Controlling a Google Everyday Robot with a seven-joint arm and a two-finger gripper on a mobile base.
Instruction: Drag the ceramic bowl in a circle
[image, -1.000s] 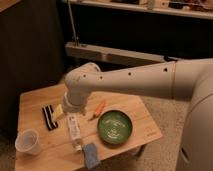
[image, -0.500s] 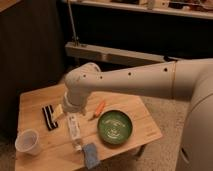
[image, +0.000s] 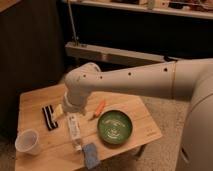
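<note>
Camera view: orange stick (image: 99, 108) and white tube (image: 74, 128) near ceramic bowl (image: 115, 127).
Gripper (image: 69, 106): under wrist; state cannot tell.
Surface: wooden table (image: 35, 102).

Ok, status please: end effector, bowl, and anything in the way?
End effector well above the table, left of bowl, apart from it. Bowl upright, untouched. Orange stick lies between them; white tube just left of bowl.

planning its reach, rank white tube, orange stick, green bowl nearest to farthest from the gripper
Gripper sits over the table's left part.
1. White tube, just in front.
2. Orange stick, to the right.
3. Green bowl, farther right, front.
</note>
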